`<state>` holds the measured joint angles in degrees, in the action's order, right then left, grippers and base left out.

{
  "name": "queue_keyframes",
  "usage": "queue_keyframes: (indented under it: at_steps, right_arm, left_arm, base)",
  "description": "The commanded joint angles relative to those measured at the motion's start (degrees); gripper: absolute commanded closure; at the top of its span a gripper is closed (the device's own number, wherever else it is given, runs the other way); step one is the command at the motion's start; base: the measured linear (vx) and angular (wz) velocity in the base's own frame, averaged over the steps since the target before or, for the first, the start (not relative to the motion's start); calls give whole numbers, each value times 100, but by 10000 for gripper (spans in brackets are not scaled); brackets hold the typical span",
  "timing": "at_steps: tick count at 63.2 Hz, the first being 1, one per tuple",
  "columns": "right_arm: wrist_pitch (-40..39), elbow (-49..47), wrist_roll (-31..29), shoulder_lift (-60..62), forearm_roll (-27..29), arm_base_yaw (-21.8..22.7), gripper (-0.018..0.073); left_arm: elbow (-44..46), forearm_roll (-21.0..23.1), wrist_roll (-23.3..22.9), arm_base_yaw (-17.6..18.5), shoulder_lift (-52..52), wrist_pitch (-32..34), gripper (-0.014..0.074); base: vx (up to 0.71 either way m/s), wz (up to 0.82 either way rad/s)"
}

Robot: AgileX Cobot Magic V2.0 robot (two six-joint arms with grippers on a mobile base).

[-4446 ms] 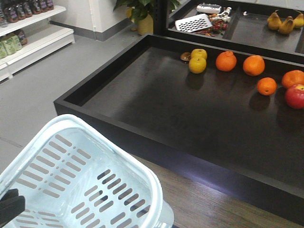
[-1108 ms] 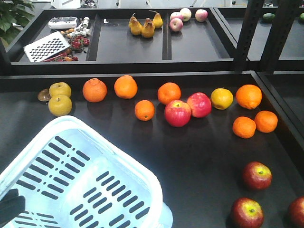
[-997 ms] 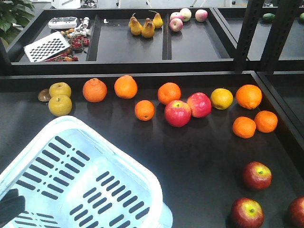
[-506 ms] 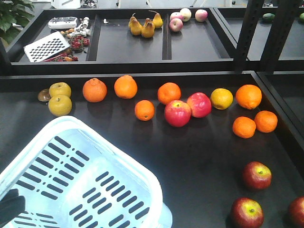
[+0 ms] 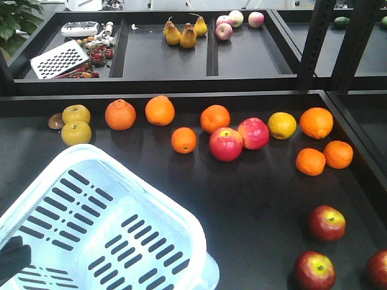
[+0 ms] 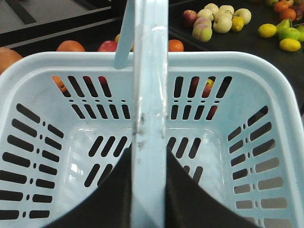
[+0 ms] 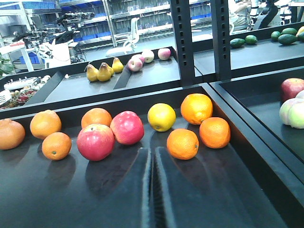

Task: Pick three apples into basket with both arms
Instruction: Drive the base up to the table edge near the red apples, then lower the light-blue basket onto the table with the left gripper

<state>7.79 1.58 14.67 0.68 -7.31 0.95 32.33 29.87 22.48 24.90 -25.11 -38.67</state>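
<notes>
Three dark maroon apples lie at the tray's front right: one [image 5: 327, 222], one [image 5: 314, 270] and one cut by the edge [image 5: 380, 269]. The pale blue basket [image 5: 145, 181] fills the lower left and is empty inside. My left gripper [image 6: 149, 154] is shut on the basket's hoop handle [image 6: 151, 71] and holds it over the basket [image 6: 266, 76]; only a black bit of it [image 5: 12, 261] shows in the front view. My right gripper [image 7: 152, 164] is shut and empty, low over the tray floor, facing the row of fruit. The dark apples are out of its view.
Two brighter pink-red apples [image 5: 226, 144] [image 5: 254, 133], several oranges [image 5: 121, 114], a yellow fruit [image 5: 282, 125] and two yellow-green fruits [image 5: 76, 133] lie across the black tray. Raised tray walls [image 5: 181, 95] border it. Black uprights [image 5: 314, 42] stand behind on the right. Pears [image 5: 181, 35] sit in the back tray.
Since 4.4 s ago the view has swung right, from the tray's left corner to its middle. Over the last second the basket has shifted slightly; the fruit has not moved.
</notes>
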Motion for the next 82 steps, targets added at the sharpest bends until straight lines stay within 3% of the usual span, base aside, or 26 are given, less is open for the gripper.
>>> queue_keyframes:
  at_steps: [1,15,24,37,51,60,82]
  right_arm:
    - [-425,84,-29,77,-12,21,564]
    - [-425,84,-29,77,-12,21,564]
    - [-425,84,-29,77,-12,21,564]
    - [-425,84,-29,77,-12,21,564]
    - [-425,84,-29,77,-12,21,564]
    - [-425,84,-29,77,-12,21,564]
    - [-425,84,-29,77,-12,21,564]
  left_arm:
    - [171,236,-34,8,-11,625,603]
    - [171,269,-46,8,-11,688,603]
    - [176,676,-20,8,-18,835,603]
    - [229,687,39,8,-393,964,603]
    - [1046,687,1087,8,-1492,758,603]
    - [1868,687,1470,8,-2514,586,603]
    - [4013,847,2771,8,-5353,-761,603]
  base:
    - [0,0]
    - [0,0]
    - [0,0]
    - [0,0]
    - [0,0]
    - [0,0]
    - [0,0]
